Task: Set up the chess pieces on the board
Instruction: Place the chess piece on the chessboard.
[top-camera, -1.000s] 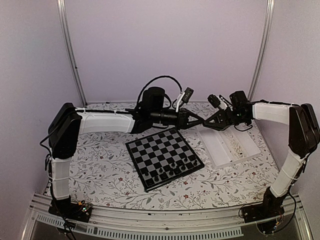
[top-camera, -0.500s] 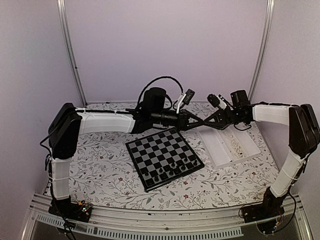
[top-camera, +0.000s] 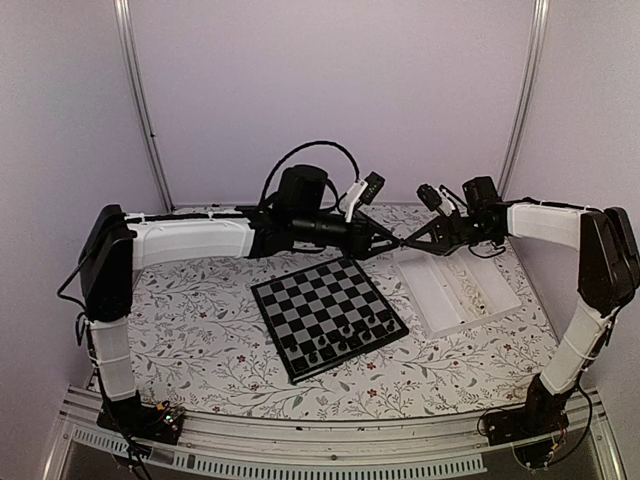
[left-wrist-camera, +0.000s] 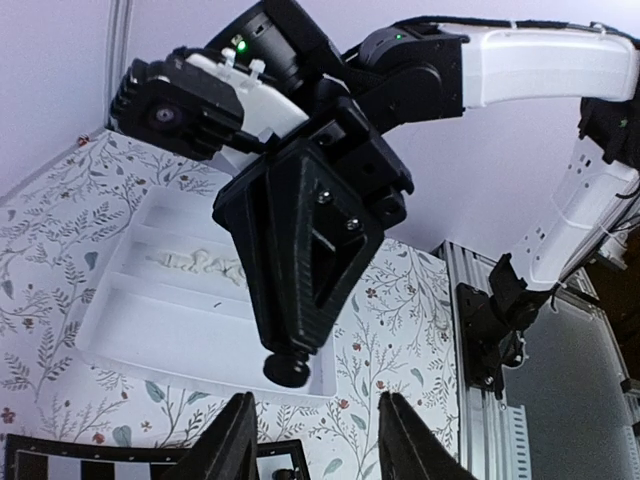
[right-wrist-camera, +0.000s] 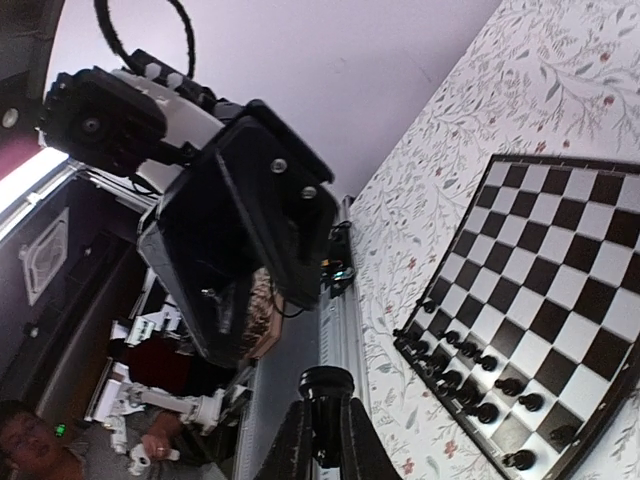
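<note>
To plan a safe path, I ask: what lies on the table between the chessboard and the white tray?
Nothing stands there. The top view shows only a bare strip of floral tablecloth between the chessboard and the white tray.

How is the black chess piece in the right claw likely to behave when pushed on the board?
Probably light: the black piece is tiny in the right claw. Likely tips easily, being tall on a base narrower than a board square. Rounded, so may roll.
</note>
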